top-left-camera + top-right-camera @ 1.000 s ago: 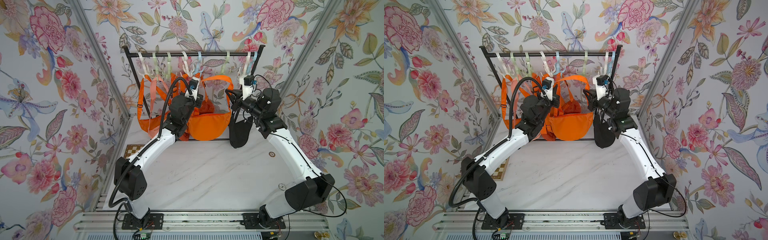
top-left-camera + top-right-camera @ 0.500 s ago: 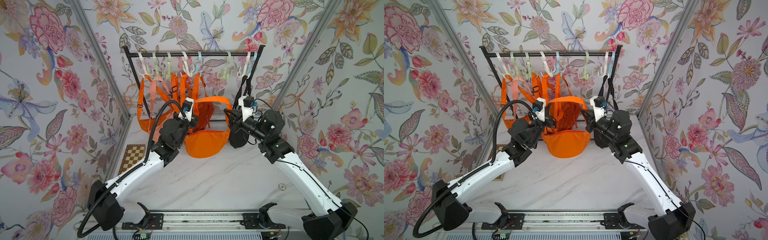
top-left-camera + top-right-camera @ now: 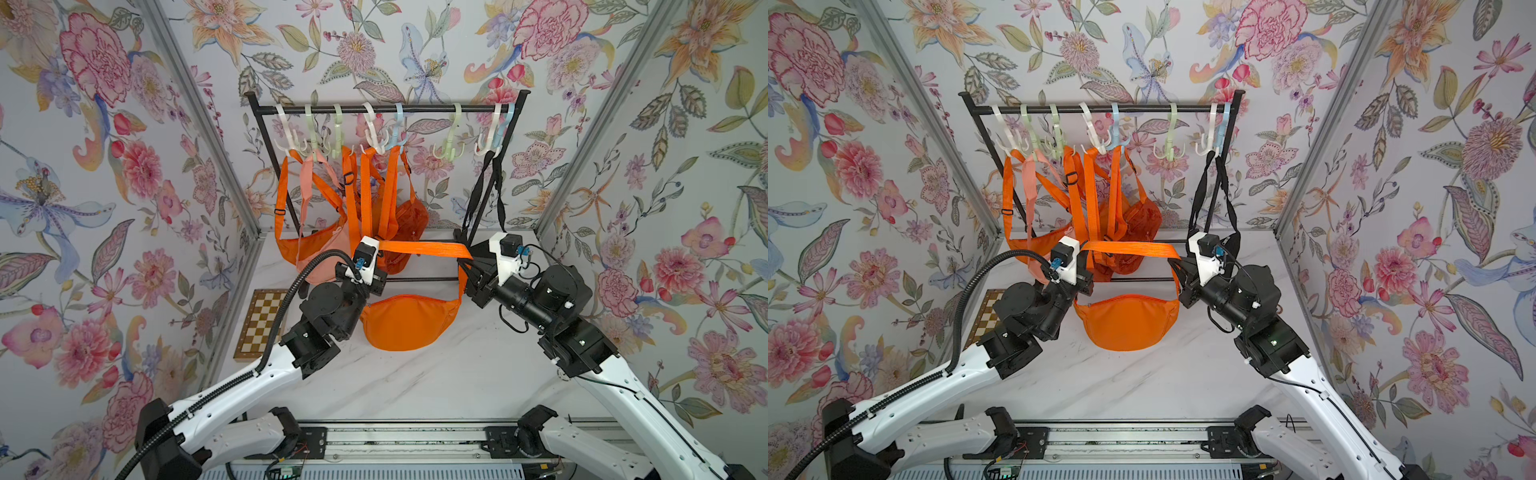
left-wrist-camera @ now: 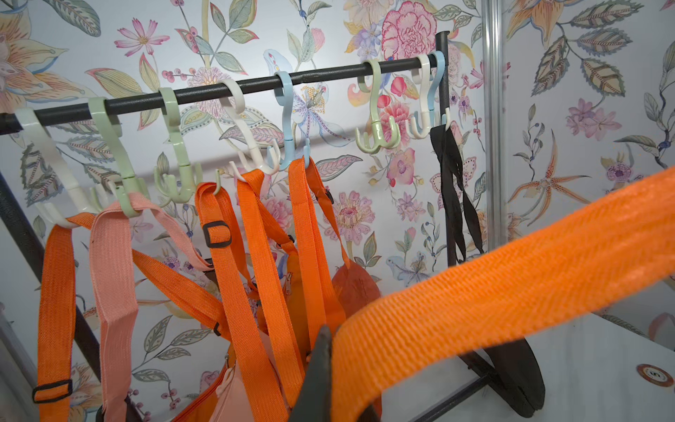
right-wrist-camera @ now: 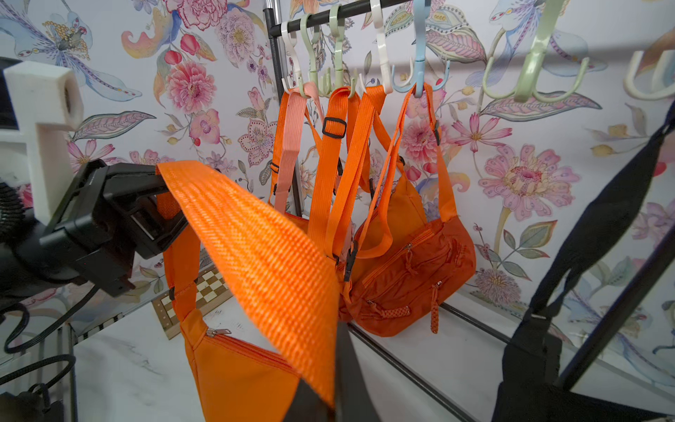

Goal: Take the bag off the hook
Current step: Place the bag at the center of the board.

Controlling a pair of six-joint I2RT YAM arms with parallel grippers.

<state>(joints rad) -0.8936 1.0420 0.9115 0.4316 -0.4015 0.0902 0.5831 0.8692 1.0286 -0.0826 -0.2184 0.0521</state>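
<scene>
Now, left gripper (image 3: 379, 248): clamped on the strap (image 3: 424, 248)
right gripper (image 3: 466, 261): clamped on the strap's other end
orange bag (image 3: 409, 324): hanging below, between both grippers (off the rack (image 3: 386, 109))

Left fingers (image 4: 317, 380) clamped shut, right fingers (image 5: 350, 383) clamped shut, both raised, facing inward

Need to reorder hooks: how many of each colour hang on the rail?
White hooks: 3
Green hooks: 3
Blue hooks: 2
Total: 8
</scene>
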